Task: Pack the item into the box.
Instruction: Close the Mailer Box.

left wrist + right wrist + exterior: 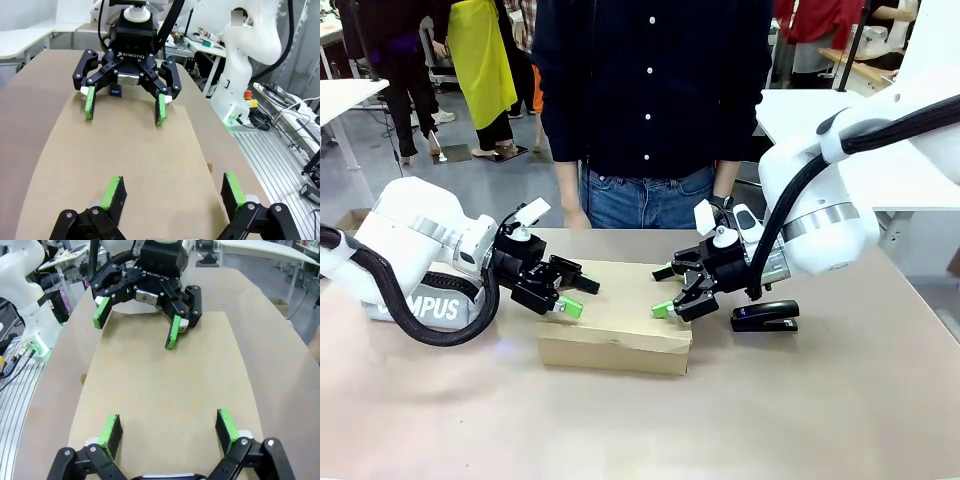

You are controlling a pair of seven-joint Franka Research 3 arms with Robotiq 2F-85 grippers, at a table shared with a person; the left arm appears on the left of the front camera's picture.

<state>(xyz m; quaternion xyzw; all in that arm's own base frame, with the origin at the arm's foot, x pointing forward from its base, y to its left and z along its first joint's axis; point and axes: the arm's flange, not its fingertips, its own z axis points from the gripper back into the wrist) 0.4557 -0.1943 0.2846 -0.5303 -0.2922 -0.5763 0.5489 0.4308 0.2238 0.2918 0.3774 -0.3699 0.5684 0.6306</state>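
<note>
Front view: the brown cardboard box [616,320] sits at the centre of the table [800,420], its flap lid down and flat. The left gripper [576,297] hovers over the box's left end, jaws spread and holding nothing; the right gripper [663,291] hovers over the right end, likewise spread and empty. The two face each other across the lid. A black stapler [765,316] lies just right of the box, under the right arm. A grey "CAMPUS" pencil case [425,307] lies at the left, partly behind the left arm. A person in a dark shirt [650,90] stands at the far edge. The utility knife cannot be seen here — where it lies cannot be told.

Left wrist view: the left gripper's [172,192] green pads rise from the bottom edge, wide apart over the bare lid; the right gripper [124,106] sits at upper centre, open.

Right wrist view: the right gripper's [170,427] pads stand wide apart at the bottom — nothing between them; the left gripper [136,327] is at the top, open above the lid.
</note>
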